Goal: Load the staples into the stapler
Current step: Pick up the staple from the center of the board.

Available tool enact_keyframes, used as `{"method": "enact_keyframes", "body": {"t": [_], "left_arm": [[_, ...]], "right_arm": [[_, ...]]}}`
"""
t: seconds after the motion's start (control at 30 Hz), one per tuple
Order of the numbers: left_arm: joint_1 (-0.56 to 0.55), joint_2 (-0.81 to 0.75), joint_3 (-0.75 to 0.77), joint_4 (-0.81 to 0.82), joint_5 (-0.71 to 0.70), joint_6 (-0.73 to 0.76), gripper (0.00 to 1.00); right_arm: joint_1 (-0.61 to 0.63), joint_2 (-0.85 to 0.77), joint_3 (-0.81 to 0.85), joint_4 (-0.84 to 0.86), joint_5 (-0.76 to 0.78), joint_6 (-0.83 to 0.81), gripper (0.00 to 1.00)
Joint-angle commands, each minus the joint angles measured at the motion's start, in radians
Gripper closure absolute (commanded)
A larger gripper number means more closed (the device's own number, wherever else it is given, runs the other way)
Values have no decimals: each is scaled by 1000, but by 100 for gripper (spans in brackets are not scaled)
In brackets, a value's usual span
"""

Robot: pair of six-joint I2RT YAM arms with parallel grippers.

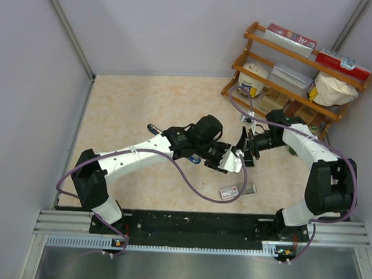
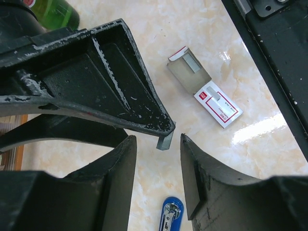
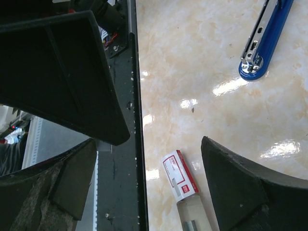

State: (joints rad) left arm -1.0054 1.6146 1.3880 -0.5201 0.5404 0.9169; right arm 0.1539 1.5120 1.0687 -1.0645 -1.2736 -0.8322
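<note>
Standing roughly half open, the left gripper (image 2: 158, 137) has clear space between its fingers (image 2: 115, 183). A short grey strip (image 2: 164, 141) that looks like staples hangs at the mouth of that gap, with a sliver of room on each side, so neither pad presses on it. The strip sits at the tip of a big black finger (image 2: 110, 72) of the other arm's gripper that reaches in from the side. Whether that tip carries the strip I cannot tell.

The right gripper (image 3: 149, 142) is spread wide and has nothing between its fingers. From above, the two grippers meet tip to tip just beyond the red-and-white box (image 1: 230, 192), on the side away from the arm bases.

The box lies flat on the marbled table (image 1: 144, 107) with its grey tray (image 2: 185, 72) slid out. A small silvery block of staples (image 2: 191, 62) rests in the tray.

The stapler (image 3: 267, 38) lies beyond the box too, farther toward the left arm's side. It is hinged open, with its metal channel showing along the blue top. In the overhead view it is mostly hidden under the left arm. A wooden rack (image 1: 294, 70) stands well past the box, in the far corner on the right arm's side.
</note>
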Motion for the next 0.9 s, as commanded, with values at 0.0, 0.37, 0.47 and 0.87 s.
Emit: {"method": "enact_keyframes", "body": {"t": [0.0,0.37,0.47,0.87], "left_arm": [[-10,19,51,3,9,-1,55],[-13,28,42,-6,-5,7,58],[-15,33,40,0,-10,0,66],[-22,38,42,5,-33,-35,99]], "right_arm": [[-8,0,48,-12,-33,-42,13],[-10,11,56,-35,-33,-65,14],[-10,14,60,-48,-36,-76,14],[-34,-7,76,-78,-29,-113,14]]}}
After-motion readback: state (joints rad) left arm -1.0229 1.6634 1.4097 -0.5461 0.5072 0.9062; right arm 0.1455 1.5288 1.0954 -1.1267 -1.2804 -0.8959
